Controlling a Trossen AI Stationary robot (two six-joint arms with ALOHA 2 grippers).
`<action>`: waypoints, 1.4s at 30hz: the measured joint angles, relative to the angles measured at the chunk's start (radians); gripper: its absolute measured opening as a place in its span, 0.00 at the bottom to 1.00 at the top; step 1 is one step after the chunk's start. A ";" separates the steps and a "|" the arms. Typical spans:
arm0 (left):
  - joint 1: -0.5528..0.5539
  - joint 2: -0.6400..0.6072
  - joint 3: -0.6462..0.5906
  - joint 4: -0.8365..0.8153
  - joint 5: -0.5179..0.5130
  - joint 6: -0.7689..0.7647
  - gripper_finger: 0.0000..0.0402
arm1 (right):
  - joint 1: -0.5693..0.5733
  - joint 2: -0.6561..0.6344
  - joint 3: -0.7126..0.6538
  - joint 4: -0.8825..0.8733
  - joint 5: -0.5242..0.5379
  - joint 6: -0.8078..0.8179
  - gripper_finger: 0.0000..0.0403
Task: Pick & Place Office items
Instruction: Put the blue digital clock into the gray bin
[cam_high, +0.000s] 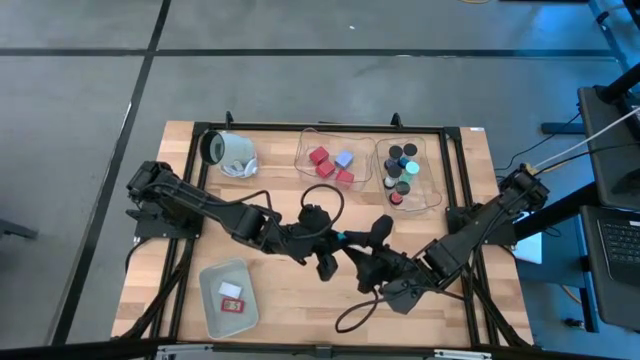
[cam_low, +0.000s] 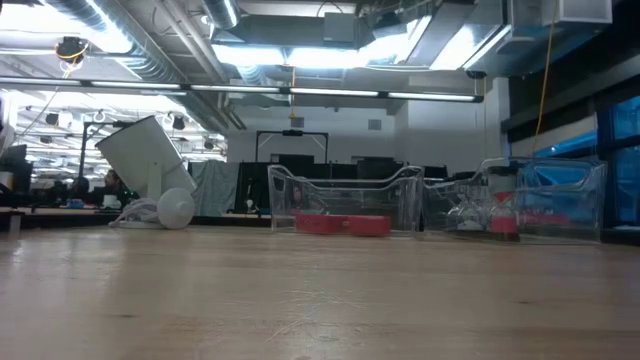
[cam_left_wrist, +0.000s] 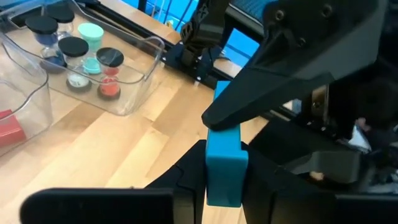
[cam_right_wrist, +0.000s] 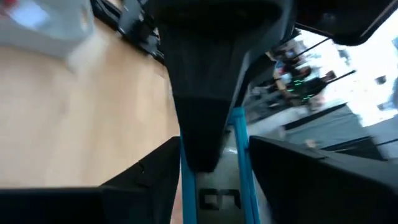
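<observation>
A teal card (cam_high: 341, 237) (cam_left_wrist: 224, 163) is held up over the middle of the table, where both grippers meet. My left gripper (cam_high: 330, 243) (cam_left_wrist: 224, 155) is shut on it. My right gripper (cam_high: 362, 246) (cam_right_wrist: 214, 171) is open and faces the left one, its fingers standing on either side of the card's far end (cam_right_wrist: 240, 149). One clear bin (cam_high: 335, 160) holds red and pale blue blocks. A second clear bin (cam_high: 408, 172) (cam_left_wrist: 93, 59) holds the stubby cylinders. A grey-white tray (cam_high: 228, 296) holds a red and a white card. My left gripper pinches the teal card's near end (cam_left_wrist: 224, 186) between its two fingers, one on each side. The card is lifted clear of the table and sticks out forward past the fingertips toward my right gripper. I cannot tell whether my right gripper touches the card.
The large white cylinder (cam_high: 230, 152) (cam_low: 150, 165) lies near the far left corner with a coiled cable beside it. Both clear bins (cam_low: 345, 205) stand along the far edge. Black cables loop in the air over and beside the arms (cam_high: 350, 318). Bare wood lies near the front edge (cam_low: 320, 300).
</observation>
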 joint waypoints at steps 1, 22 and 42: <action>0.000 0.000 0.000 -0.003 0.005 0.007 0.16 | 0.000 -0.002 0.000 0.002 -0.022 0.033 0.48; 0.005 -0.001 0.000 -0.354 0.298 -0.067 0.16 | 0.022 -0.339 0.001 -0.374 -0.763 0.909 0.74; -0.422 -0.020 -0.164 -1.032 0.603 -0.874 0.16 | 0.077 -0.264 0.000 -0.573 -0.647 1.019 0.69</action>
